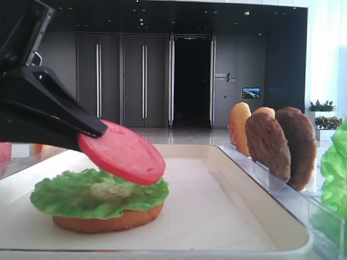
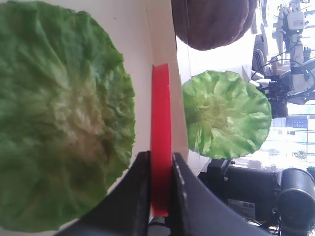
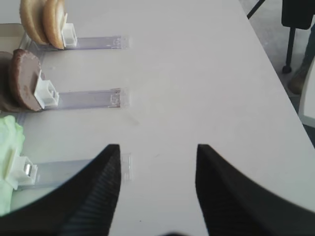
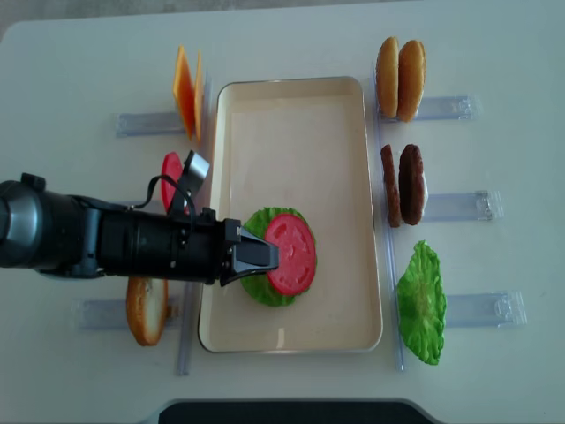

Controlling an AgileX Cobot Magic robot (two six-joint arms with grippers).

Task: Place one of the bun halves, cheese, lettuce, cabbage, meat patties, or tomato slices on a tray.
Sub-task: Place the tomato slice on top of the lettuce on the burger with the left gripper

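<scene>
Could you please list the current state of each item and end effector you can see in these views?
Left end effector: shut on tomato slice.
Tomato slice: held tilted over the lettuce.
Lettuce: lying on a bun half.
Bun half: flat on the tray.
Tray: holds the stack.
Right end effector: open, empty.
Meat patties: upright in their rack.
</scene>
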